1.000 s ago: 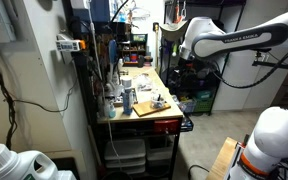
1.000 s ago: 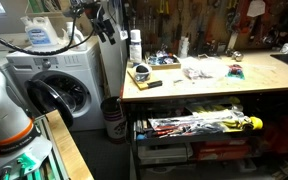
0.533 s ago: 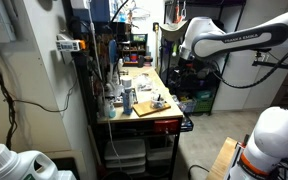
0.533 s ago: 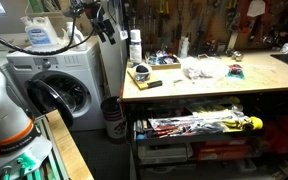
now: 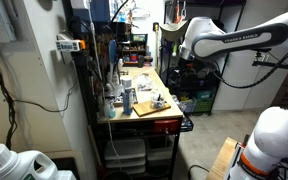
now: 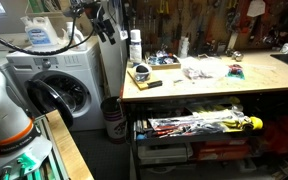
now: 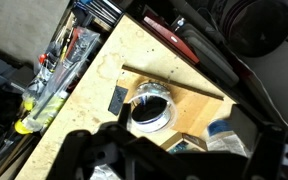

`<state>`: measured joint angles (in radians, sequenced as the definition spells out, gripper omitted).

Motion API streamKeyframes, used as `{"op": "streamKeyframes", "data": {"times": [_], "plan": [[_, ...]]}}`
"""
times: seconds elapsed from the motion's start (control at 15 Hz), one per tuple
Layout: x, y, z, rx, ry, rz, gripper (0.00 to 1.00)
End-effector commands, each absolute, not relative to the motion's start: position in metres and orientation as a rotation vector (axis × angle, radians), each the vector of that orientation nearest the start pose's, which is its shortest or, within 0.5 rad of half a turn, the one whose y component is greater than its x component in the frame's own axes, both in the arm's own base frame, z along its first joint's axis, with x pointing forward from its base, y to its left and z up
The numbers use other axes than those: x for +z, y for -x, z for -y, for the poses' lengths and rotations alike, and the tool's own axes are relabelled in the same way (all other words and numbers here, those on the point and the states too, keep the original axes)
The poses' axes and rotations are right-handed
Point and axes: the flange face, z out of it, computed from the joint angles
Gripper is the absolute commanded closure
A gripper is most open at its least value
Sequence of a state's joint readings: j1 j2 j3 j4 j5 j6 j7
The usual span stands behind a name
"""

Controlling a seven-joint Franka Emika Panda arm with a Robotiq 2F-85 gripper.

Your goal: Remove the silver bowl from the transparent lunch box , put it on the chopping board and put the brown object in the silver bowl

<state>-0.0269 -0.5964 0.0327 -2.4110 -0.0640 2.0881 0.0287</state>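
Note:
The chopping board (image 7: 189,95) is a light tan wooden board near the corner of the workbench; it also shows in both exterior views (image 5: 145,105) (image 6: 147,77). On it stands a round clear-rimmed lunch box (image 7: 134,97) with the silver bowl (image 7: 148,112) inside, dark within; they show small in an exterior view (image 6: 141,72). A small dark brown object (image 7: 117,100) lies on the bench beside the board (image 6: 150,85). My gripper (image 7: 174,160) hangs high above the board as dark blurred fingers, spread apart and empty. The arm (image 5: 224,42) is raised beside the bench.
Crumpled blue and white wrappers (image 7: 224,135) lie by the board. Bottles (image 6: 135,45) and tools stand along the back of the bench. A cluttered shelf (image 6: 199,125) sits under the top. A washing machine (image 6: 59,95) stands next to the bench.

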Motion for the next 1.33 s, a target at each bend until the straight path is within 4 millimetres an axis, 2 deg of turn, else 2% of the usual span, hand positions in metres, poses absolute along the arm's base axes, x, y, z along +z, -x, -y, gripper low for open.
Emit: {"op": "streamKeyframes", "data": {"times": [0.0,0.2,0.47,0.93,1.27], "plan": [[0.54,-0.42,0.023,-0.432,3.186,-0.272,0.0],[0.529,-0.444,0.042,-0.459,3.105,-0.526,0.0],[0.502,-0.481,0.053,-0.491,2.994,-0.765,0.0],[0.456,-0.526,0.05,-0.307,2.856,-1.001,0.0],[0.429,-0.545,0.048,-0.241,2.804,-1.094,0.0]]}}
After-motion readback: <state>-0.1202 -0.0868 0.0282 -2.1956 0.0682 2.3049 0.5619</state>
